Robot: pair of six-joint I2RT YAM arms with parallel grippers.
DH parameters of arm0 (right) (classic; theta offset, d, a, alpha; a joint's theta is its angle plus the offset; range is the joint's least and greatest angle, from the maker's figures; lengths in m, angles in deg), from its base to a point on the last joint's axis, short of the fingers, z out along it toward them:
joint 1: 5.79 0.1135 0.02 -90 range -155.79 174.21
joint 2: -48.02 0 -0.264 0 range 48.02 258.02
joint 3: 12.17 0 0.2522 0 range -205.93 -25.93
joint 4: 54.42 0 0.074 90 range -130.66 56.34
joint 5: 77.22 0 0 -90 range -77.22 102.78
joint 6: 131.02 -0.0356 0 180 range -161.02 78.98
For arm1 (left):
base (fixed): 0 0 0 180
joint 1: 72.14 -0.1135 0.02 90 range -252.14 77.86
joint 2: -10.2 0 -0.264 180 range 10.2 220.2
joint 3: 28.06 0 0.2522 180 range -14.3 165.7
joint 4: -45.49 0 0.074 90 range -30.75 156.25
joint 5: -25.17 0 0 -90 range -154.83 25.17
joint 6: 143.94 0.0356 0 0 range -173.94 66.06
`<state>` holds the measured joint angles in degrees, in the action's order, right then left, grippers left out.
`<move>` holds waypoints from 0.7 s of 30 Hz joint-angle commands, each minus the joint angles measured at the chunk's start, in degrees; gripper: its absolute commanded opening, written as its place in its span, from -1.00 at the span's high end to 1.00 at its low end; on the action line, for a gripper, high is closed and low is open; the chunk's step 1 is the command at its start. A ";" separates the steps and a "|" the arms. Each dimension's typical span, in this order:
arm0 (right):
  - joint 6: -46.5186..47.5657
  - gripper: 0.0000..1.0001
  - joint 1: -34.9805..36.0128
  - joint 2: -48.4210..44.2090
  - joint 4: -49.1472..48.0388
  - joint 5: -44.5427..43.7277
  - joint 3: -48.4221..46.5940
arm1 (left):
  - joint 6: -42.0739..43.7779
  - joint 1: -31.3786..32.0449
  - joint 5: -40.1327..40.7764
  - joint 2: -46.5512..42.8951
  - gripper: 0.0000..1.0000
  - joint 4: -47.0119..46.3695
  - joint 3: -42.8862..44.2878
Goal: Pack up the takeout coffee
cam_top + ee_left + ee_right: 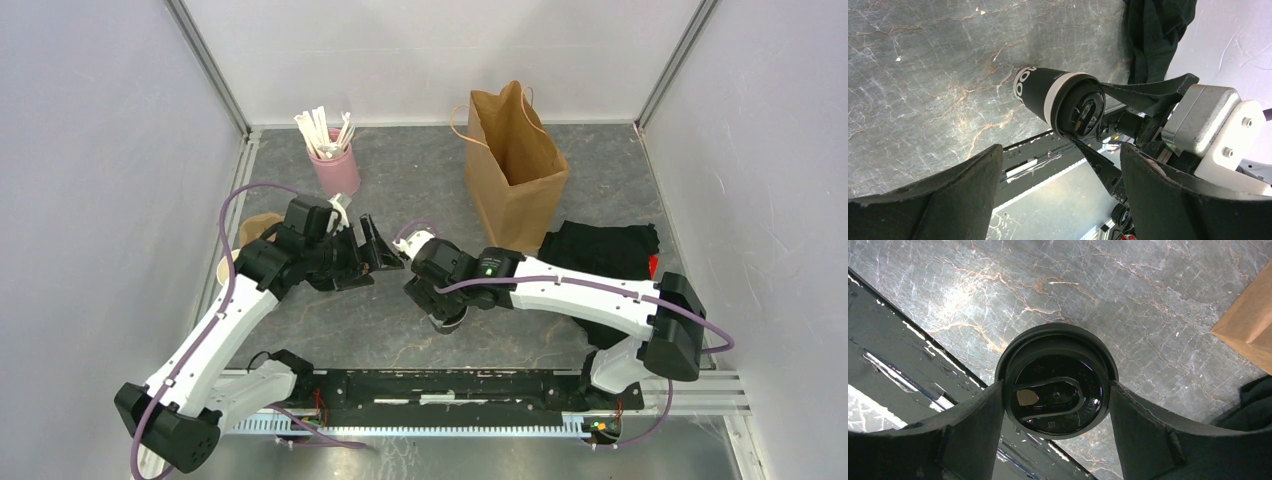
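Your table (400, 200) carries a brown paper bag (515, 170) standing open at the back right. A black cloth (600, 248) lies just beside the bag, on its right side, and a pink cup of white sticks (335, 170) stands at the back left.

Your right gripper (1056, 390) comes down from above on the takeout coffee cup (1038, 90). The cup stands upright on the table's near middle, in front of the bag and apart from it. The jaws are clasped on the cup at its top. One finger (973, 430) lies against the rim of the black lid (1083, 110) on one side and the other finger against the opposite side, so the lid sits squarely between them.

Your left gripper (1060, 165) hangs near the cup on its left, aimed toward it but not touching. Its jaws are spread wide with nothing between them.
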<state>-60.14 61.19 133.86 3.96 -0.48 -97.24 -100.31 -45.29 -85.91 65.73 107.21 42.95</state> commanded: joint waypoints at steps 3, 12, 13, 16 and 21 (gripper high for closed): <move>0.84 -0.55 -0.54 1.10 -1.62 1.13 0.20 | 3.29 -0.13 -1.08 0.88 -0.84 -0.68 2.07; 0.75 -0.72 -0.54 0.67 0.30 -0.05 -0.85 | 4.07 -0.13 -2.47 1.50 -0.86 -0.87 1.14; 0.59 -0.77 -0.55 0.28 0.67 -0.29 -1.29 | 4.23 -0.09 -2.86 1.59 -0.87 -0.95 0.97; 0.18 -0.96 -0.61 -0.85 2.26 -0.89 -3.07 | 4.74 -0.08 -4.25 2.30 -0.88 -1.48 0.60; -0.60 -0.96 -0.89 -4.69 4.20 0.37 -5.26 | 4.52 -0.13 -7.74 3.92 -0.87 -4.06 -0.30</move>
<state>-59.83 60.82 134.21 6.23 0.09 -98.38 -99.11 -45.29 -89.18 68.72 106.91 42.95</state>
